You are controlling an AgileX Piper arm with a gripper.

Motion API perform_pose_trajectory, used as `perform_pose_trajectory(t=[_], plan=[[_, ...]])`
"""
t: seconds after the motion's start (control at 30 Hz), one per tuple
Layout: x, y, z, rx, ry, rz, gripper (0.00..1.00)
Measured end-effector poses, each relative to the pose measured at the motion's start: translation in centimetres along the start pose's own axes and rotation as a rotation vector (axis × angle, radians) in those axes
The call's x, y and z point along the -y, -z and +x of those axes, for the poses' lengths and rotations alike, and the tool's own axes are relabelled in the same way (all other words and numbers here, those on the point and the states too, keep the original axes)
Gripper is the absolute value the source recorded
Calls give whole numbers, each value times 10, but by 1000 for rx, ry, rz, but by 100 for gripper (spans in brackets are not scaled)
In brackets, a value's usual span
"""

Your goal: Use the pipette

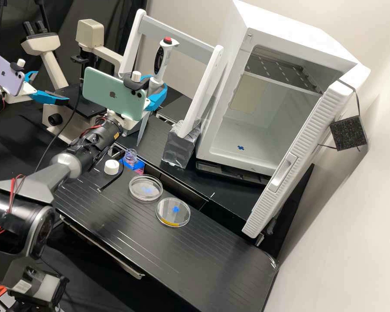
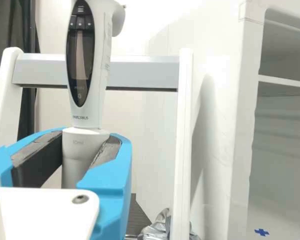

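In the high view, my gripper (image 1: 157, 94) is shut around the lower body of the white pipette (image 1: 161, 63), in front of the white stand with a grey crossbar (image 1: 177, 35). The pipette is upright, its red-topped end up. The wrist view has my gripper (image 2: 90, 137) with its dark pads on either side of the pipette (image 2: 104, 65), just below its dark display. Two clear petri dishes stand on the black bench: one dish (image 1: 138, 197) nearer the white cap, the other dish (image 1: 185, 212) with a yellow strip at its rim.
A white cap (image 1: 112, 167) and a clear open bottle are near the bench's back edge. Right of the stand is an open white incubator (image 1: 234, 149), its door (image 1: 297, 151) swung outward. A microscope (image 1: 58, 108) and a second arm's gripper (image 1: 50, 97) are at the left.
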Motion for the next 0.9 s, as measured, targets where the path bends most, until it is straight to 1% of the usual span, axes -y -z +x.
perform_pose_trajectory(t=[0.23,0.4,0.57,0.73,0.9], plan=[[5,-4,-7,0,6,-6,0],[13,-4,-11,-7,33,8,0],[15,-3,-13,-8,42,15,0],[19,-4,-10,-12,31,12,0],[27,-9,-6,1,41,3,0]])
